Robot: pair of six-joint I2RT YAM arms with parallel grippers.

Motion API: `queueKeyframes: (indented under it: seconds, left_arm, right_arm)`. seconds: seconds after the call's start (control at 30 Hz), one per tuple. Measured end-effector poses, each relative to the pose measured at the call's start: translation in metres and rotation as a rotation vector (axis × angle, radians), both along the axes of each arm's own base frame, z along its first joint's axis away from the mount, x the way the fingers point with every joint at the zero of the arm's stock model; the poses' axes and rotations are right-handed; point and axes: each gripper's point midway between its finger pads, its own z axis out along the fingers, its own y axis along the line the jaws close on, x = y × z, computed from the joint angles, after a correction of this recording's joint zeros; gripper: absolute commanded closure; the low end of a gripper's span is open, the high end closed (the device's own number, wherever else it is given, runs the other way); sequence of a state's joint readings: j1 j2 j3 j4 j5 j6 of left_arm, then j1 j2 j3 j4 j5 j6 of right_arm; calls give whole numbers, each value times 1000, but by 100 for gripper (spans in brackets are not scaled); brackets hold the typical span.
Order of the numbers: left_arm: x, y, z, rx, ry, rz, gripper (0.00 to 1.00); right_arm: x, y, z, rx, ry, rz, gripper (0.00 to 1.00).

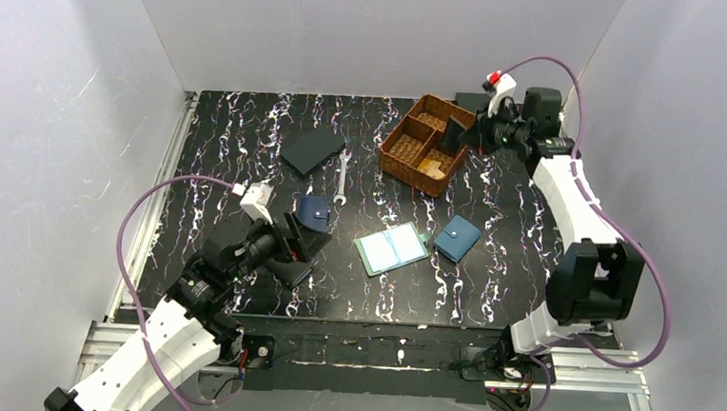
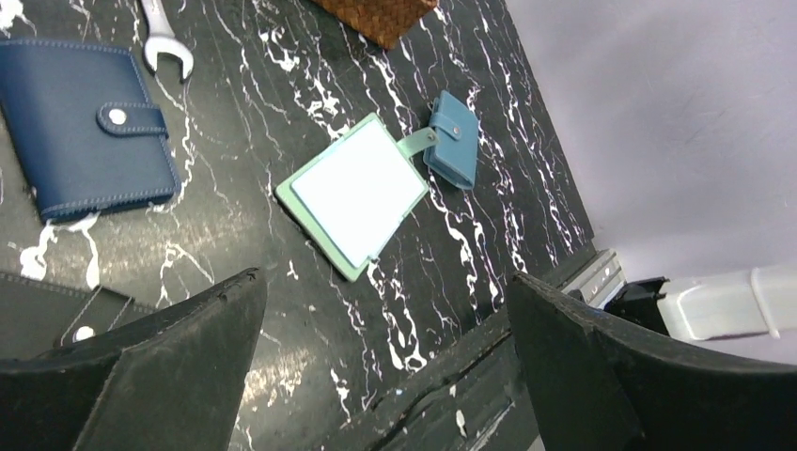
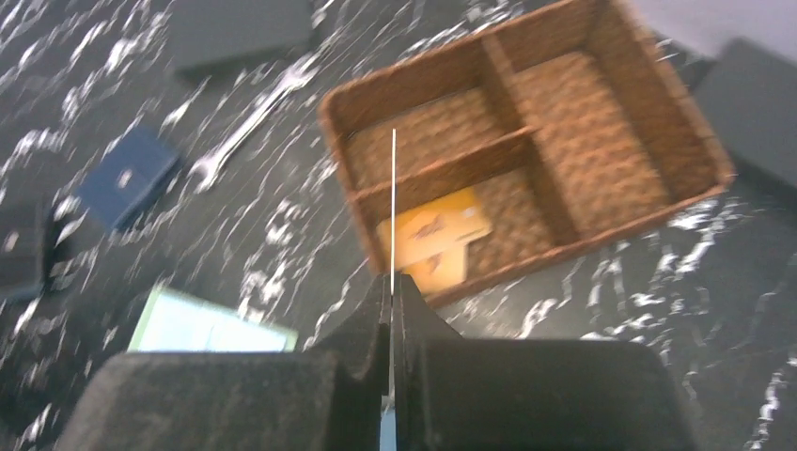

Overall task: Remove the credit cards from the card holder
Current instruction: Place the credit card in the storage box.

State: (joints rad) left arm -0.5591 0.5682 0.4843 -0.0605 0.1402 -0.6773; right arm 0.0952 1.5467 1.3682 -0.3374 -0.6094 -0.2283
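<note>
The card holder (image 1: 391, 249) lies open on the table, a pale mint-green wallet with its pale slotted inside up; it also shows in the left wrist view (image 2: 352, 193). My right gripper (image 1: 466, 136) is shut on the dark card (image 1: 455, 134) and holds it upright over the basket (image 1: 401, 155). In the right wrist view the card (image 3: 393, 207) shows edge-on as a thin line between the closed fingertips of the gripper (image 3: 392, 282). A tan-golden card (image 3: 432, 228) lies in a basket compartment. My left gripper (image 2: 385, 310) is open and empty, just left of the card holder.
A brighter blue wallet (image 1: 458, 238) touches the card holder's tab. A navy wallet (image 1: 313, 212), a wrench (image 1: 341, 177) and a dark flat pad (image 1: 311, 151) lie to the left. Another dark wallet (image 2: 47, 315) lies under my left gripper. Walls enclose the table.
</note>
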Motion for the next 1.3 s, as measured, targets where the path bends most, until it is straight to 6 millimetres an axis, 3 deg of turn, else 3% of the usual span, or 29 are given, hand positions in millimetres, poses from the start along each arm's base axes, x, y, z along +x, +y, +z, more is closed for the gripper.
queueKeyframes:
  seconds: [0.1, 0.27, 0.47, 0.8, 0.87, 0.93, 1.0, 1.2, 1.3]
  left_arm:
    - [-11, 7, -4, 1, 14, 2, 2]
    - [-27, 18, -20, 12, 60, 19, 2]
    - [-35, 26, -24, 12, 76, 37, 2]
    - [-37, 27, -29, 13, 91, 42, 2]
    - [-37, 27, -33, 15, 102, 43, 2]
    - [-37, 27, -37, 19, 116, 44, 2]
    - [-37, 25, -39, 23, 127, 41, 2]
    - [-35, 17, -43, 21, 159, 14, 2]
    - [-36, 13, -44, 14, 176, -6, 2]
  right_arm:
    - [45, -9, 12, 22, -35, -142, 99]
    - [106, -22, 9, 64, -15, -333, 99]
    - [151, -29, -11, 113, 50, -475, 99]
    - [179, -28, -44, 176, 125, -557, 97]
    - [185, -26, -51, 192, 136, -564, 88]
    - [191, -23, -59, 208, 147, -568, 69]
    - [194, -21, -71, 215, 167, -572, 58]
    - [194, -31, -109, 150, 238, -590, 50]
    - [193, -52, -109, 113, 234, -614, 44]
